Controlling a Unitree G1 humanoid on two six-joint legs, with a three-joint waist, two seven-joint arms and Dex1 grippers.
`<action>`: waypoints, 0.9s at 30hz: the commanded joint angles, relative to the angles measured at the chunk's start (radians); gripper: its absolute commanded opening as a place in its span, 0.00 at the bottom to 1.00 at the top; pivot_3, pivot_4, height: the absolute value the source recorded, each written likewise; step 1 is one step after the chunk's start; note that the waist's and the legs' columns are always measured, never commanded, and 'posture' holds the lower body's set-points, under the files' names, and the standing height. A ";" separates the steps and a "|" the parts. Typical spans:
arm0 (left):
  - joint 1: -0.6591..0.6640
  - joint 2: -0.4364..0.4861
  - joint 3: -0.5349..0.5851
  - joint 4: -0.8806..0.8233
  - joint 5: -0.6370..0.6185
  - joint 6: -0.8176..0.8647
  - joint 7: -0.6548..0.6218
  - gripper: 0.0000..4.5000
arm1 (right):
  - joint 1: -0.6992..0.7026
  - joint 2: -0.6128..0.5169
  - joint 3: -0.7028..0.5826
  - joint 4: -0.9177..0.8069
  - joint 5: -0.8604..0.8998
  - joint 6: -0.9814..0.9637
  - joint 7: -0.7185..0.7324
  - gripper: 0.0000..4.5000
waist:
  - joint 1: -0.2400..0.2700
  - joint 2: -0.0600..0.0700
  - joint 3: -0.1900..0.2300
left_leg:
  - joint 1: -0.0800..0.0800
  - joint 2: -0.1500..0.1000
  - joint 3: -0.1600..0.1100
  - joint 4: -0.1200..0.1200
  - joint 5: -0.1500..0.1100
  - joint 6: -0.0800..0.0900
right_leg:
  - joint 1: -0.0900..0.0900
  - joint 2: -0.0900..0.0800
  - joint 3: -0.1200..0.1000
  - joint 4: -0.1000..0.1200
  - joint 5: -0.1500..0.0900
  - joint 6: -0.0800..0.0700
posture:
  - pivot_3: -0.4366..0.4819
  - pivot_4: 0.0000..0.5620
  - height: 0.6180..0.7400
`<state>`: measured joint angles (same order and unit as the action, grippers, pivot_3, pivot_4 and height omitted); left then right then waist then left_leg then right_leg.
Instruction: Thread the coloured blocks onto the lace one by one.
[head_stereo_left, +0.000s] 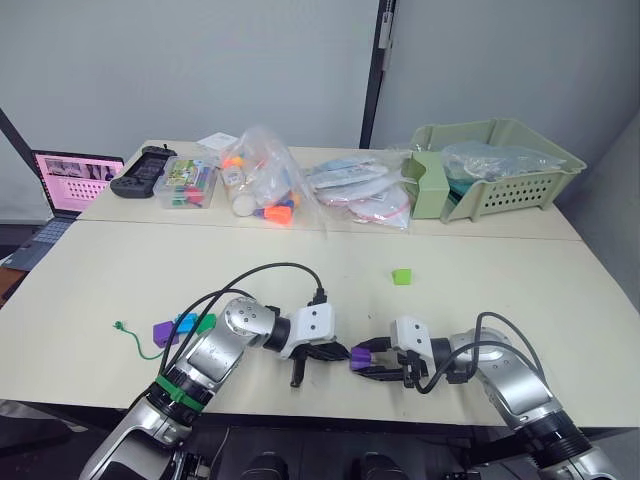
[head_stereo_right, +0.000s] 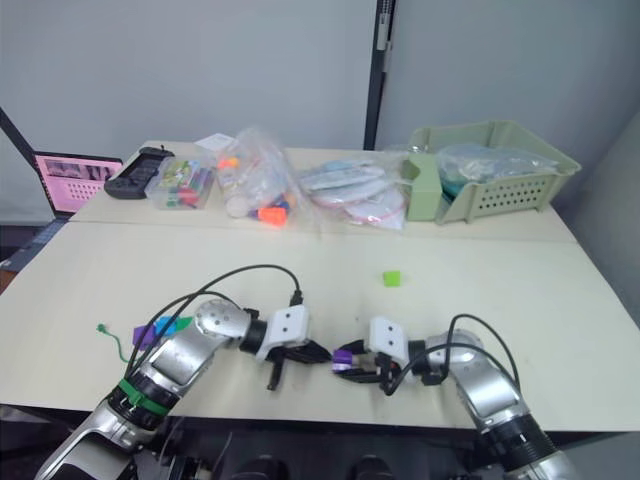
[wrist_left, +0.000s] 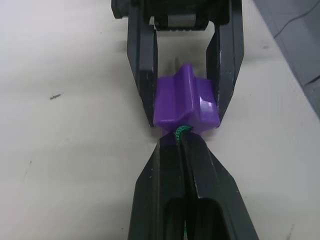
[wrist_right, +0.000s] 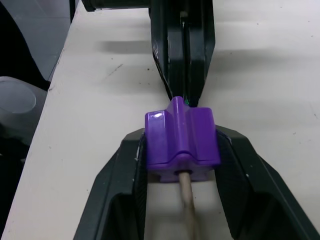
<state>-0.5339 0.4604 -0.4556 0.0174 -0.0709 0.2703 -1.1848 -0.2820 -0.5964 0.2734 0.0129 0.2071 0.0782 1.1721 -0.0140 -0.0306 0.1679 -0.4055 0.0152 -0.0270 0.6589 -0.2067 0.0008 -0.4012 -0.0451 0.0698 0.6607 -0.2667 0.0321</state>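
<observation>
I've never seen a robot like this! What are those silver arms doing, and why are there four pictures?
Two pictures come from cameras in the robot's head, two from cameras on its wrists. The right gripper holds a purple block in its jaws. The left gripper is shut on a thin green lace, and the lace's pale tip pokes out of the block's far side. A lime green block waits on the table. More blocks sit by the left arm. Bags and a basket are behind.
</observation>
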 joint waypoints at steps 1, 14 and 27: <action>-0.017 -0.007 -0.023 -0.023 0.026 0.035 0.013 0.00 | 0.001 0.007 0.028 0.008 -0.034 0.039 -0.015 0.31 | -0.001 0.000 0.000 | 0.000 0.000 0.000 0.000 0.000 0.000 | 0.001 0.000 0.000 0.000 0.000 0.000 | 0.48 0.27 1.00; -0.039 0.053 0.037 -0.133 -0.038 0.154 -0.027 0.78 | 0.019 -0.042 -0.039 -0.122 0.019 0.164 -0.036 0.84 | 0.000 0.000 0.000 | -0.001 0.000 0.000 0.000 0.000 0.000 | -0.002 0.000 0.000 0.001 0.000 0.000 | 0.48 0.27 1.00; -0.149 -0.007 -0.099 -0.182 0.048 0.324 0.033 0.99 | 0.130 -0.215 -0.162 -0.422 0.092 0.427 -0.097 1.00 | -0.001 0.000 0.000 | -0.003 -0.001 0.000 0.000 0.000 0.000 | -0.002 0.000 0.000 -0.001 -0.001 0.002 | 0.48 0.27 1.00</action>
<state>-0.6616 0.4513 -0.5477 -0.1198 -0.0356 0.5606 -1.1569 -0.1474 -0.8044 0.1377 -0.3435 0.2614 0.4703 1.0840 -0.0148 -0.0310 0.1682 -0.4090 0.0150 -0.0273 0.6592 -0.2067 0.0008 -0.4038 -0.0446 0.0699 0.6603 -0.2679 0.0344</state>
